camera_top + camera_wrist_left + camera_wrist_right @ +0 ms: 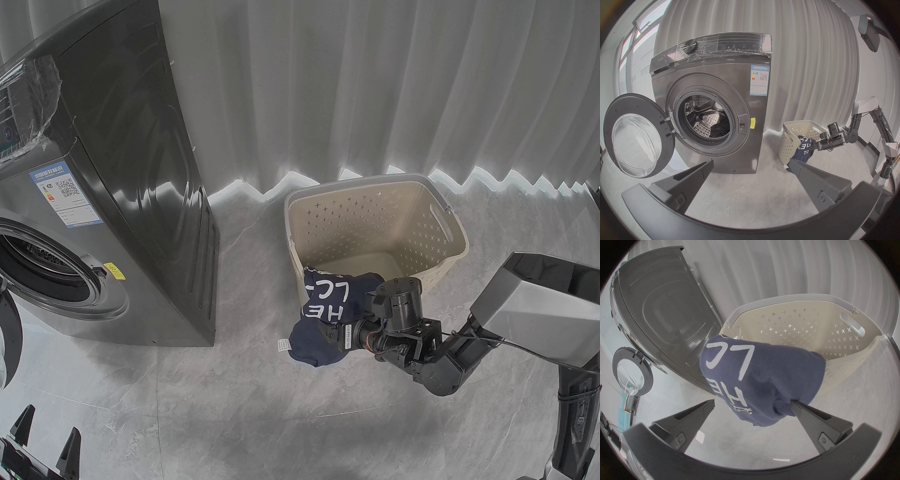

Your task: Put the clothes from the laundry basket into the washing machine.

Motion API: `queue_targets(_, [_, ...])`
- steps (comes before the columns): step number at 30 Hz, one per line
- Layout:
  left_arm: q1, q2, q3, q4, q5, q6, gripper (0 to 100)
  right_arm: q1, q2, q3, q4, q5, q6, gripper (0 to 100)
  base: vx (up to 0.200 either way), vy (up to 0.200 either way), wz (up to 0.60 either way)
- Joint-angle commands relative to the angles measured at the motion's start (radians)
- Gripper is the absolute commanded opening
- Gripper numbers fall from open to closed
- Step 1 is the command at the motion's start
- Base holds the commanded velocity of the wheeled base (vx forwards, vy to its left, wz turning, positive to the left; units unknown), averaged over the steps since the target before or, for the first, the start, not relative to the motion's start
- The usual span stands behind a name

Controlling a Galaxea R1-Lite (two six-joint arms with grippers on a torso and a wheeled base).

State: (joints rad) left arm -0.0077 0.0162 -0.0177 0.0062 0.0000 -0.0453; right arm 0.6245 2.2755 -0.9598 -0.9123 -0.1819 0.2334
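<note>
The washer [137, 187] stands at the left with its round door [634, 137] swung wide open to the left. Something dark lies low in the drum [707, 120]. The basket [375, 219] sits on the floor [219, 400] to the right of the washer, just in front of the curtain [375, 81].

A navy shirt [328, 312] with white lettering lies over the near left corner of the basket's rim and hangs down outside it, above the floor. The right gripper [751, 404] is at that corner, reaching in from the right. Its fingers are spread wide: one finger [815, 421] has its tip in front of a fold of the shirt, while the other finger [690, 418] stands just clear of the cloth. The shirt bunches around the gripper's end, with a small white tag showing at its lower edge.

The left gripper [49, 431] hangs low at the near left, in front of the washer and well apart from the basket, its fingers spread and holding nothing.
</note>
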Motion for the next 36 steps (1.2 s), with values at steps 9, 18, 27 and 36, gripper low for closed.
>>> queue_targets(9, [0.000, -0.016, 0.016, 0.000, 0.000, -0.005, 100, -0.037, 0.079, -0.126, 0.000, -0.007, -0.013, 100, 0.000, 0.000, 0.00])
queue_targets(18, [0.000, -0.016, 0.016, 0.000, 0.000, -0.005, 100, -0.035, 0.113, -0.177, -0.023, -0.007, -0.013, 100, 0.000, 0.000, 0.00])
queue_targets(27, [0.000, -0.016, 0.016, 0.000, 0.002, -0.005, 100, -0.014, 0.045, -0.114, -0.049, -0.002, -0.014, 0, 0.000, 0.000, 0.00])
queue_targets(36, [0.000, -0.016, 0.016, 0.001, 0.002, -0.002, 100, 0.000, -0.291, 0.128, -0.043, 0.016, -0.020, 0, 0.000, 0.000, 0.00])
